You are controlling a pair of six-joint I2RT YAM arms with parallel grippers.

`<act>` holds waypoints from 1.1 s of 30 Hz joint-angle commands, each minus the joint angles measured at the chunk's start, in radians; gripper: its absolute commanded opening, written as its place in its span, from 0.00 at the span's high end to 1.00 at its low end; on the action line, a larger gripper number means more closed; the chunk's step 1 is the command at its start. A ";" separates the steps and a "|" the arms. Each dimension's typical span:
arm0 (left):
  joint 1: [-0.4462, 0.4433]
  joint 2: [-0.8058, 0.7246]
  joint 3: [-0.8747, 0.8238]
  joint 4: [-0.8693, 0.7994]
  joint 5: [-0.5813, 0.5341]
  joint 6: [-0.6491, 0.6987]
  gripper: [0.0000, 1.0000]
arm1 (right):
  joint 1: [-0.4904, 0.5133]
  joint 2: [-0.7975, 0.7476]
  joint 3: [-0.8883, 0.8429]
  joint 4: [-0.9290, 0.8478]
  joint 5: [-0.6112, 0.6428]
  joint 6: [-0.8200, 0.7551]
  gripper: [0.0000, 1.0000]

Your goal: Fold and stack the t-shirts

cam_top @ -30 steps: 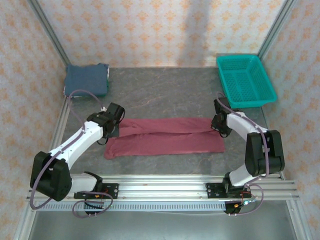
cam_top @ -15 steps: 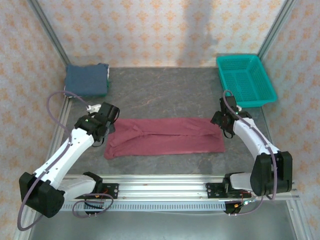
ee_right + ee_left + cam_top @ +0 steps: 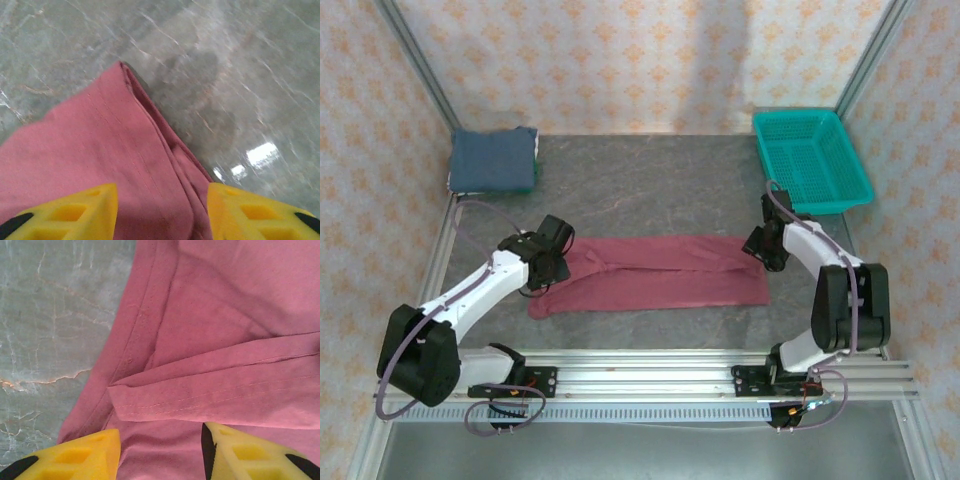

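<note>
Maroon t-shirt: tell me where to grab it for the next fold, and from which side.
Take the maroon t-shirt at its two short ends. It lies flat as a long strip across the table, so come straight down from above: the left claw on the layered left end, the right claw on the stacked right corner, probably pinching all layers together.

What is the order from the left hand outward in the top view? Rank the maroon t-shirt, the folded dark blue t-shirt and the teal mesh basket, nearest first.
1. Maroon t-shirt: its left end lies right under the left hand.
2. Folded dark blue t-shirt: in the far-left corner, behind the hand.
3. Teal mesh basket: in the far-right corner, clearly the farthest.
</note>
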 commanded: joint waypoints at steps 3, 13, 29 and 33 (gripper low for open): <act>-0.001 0.038 -0.011 0.023 -0.064 -0.047 0.58 | -0.007 0.104 0.082 0.066 -0.014 -0.017 0.60; 0.004 0.072 -0.031 0.026 -0.102 -0.053 0.63 | -0.009 0.205 0.139 0.042 0.074 -0.057 0.69; 0.016 0.195 -0.024 -0.013 -0.174 -0.027 0.67 | -0.008 0.303 0.338 -0.027 0.157 -0.126 1.00; 0.016 0.222 -0.019 -0.022 -0.186 -0.022 0.68 | -0.009 0.316 0.392 -0.067 0.163 -0.160 1.00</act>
